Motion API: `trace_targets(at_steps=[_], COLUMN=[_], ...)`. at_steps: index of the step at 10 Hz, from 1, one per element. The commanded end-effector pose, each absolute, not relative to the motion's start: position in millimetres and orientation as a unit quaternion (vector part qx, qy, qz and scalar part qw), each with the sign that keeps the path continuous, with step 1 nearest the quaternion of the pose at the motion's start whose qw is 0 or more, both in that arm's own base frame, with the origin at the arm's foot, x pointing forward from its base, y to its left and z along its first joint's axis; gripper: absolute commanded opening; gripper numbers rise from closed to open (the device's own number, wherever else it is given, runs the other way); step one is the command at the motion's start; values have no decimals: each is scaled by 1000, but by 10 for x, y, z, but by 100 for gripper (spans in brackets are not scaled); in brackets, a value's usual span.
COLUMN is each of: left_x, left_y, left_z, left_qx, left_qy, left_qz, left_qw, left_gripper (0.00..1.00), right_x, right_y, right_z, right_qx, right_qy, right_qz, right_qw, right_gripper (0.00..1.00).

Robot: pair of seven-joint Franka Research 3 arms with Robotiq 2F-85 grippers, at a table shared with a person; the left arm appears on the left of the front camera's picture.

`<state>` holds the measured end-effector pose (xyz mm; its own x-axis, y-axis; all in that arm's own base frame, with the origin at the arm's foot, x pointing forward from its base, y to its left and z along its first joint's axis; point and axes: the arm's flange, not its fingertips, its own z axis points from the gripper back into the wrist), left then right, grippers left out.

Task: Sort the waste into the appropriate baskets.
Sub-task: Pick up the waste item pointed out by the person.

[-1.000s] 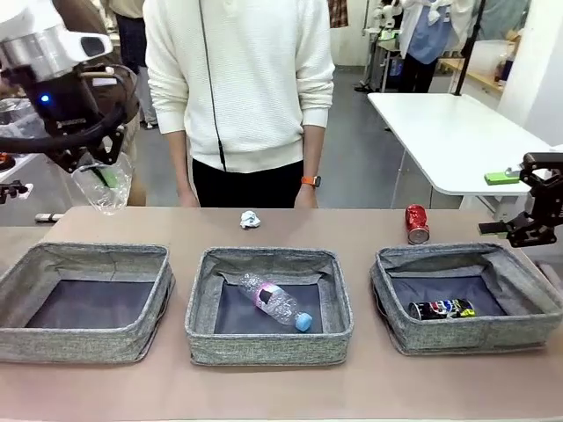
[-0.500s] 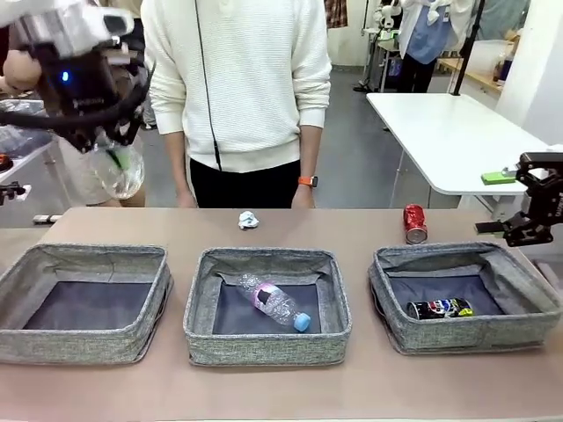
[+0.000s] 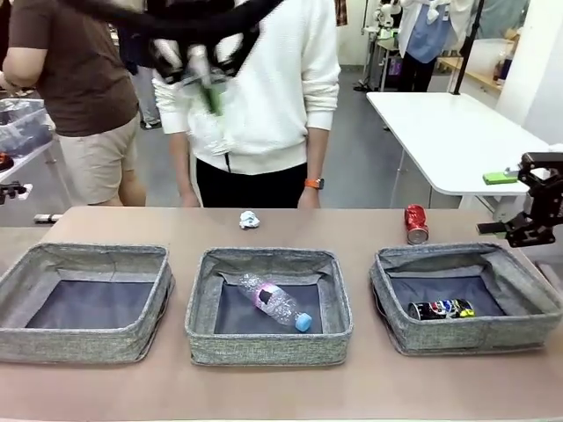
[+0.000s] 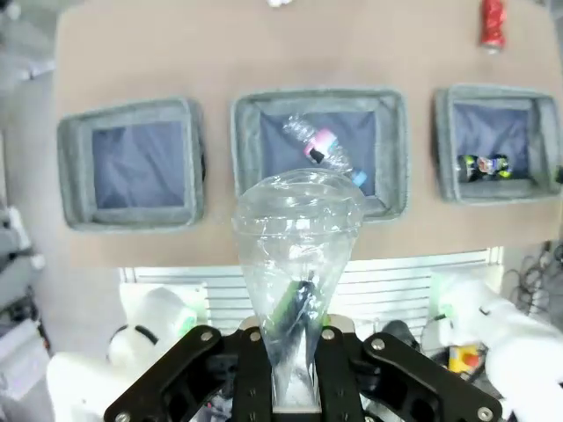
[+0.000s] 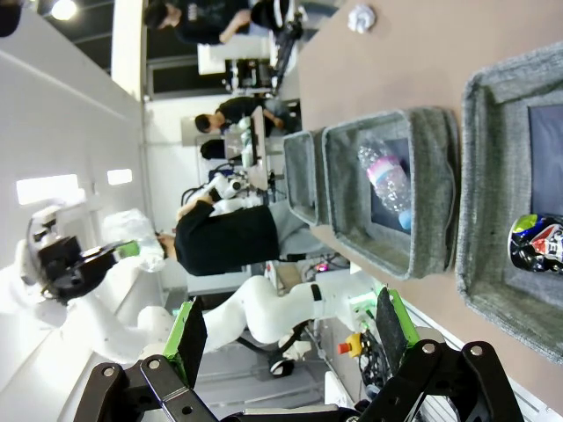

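Observation:
High above the middle basket (image 3: 268, 347), my left gripper (image 3: 209, 88) is shut on a crushed clear bottle (image 3: 211, 127), which stands between its fingers in the wrist view (image 4: 299, 255). A pink-labelled, blue-capped bottle (image 3: 274, 301) lies in the middle basket (image 4: 246, 149). The right basket (image 3: 466, 334) holds a dark multicoloured can (image 3: 440, 309). The left basket (image 3: 84, 345) has nothing in it. A red can (image 3: 416, 223) and a white paper ball (image 3: 250, 219) sit on the table behind the baskets. My right gripper (image 3: 519, 230) hangs open past the right basket, its pads (image 5: 186, 338) wide apart.
A person in a white sweater stands at the far side of the table, with both hands (image 3: 310, 195) near its edge. Another person in a brown shirt (image 3: 75, 70) stands at the back left. A white table (image 3: 457, 132) is at the back right.
My left gripper has carried the crushed bottle up and to the right, from above the left basket to high over the middle one. The right arm has stayed still.

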<state>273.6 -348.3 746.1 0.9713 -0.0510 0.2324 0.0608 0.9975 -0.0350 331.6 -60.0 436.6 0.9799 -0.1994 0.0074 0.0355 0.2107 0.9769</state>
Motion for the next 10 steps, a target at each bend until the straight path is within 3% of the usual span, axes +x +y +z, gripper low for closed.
trace_targets(at_steps=[1, 7, 10], left_x=[2921, 3079, 3101], left_y=[-3633, -3756, -3760], left_z=[7741, 7897, 7876], left_qx=[-22, -80, -62], left_qy=[-143, -137, -143], left_qz=[-71, -46, -59], left_qw=[987, 986, 986], left_gripper=[4, 4, 4], right_x=[3313, 3313, 3313], right_y=[-596, -596, -596], right_z=[4395, 4395, 4395], right_qx=[628, 628, 628], right_qy=[-68, -68, -68], right_qz=[-76, -76, -76], right_qw=[771, 771, 771], right_gripper=[100, 100, 100])
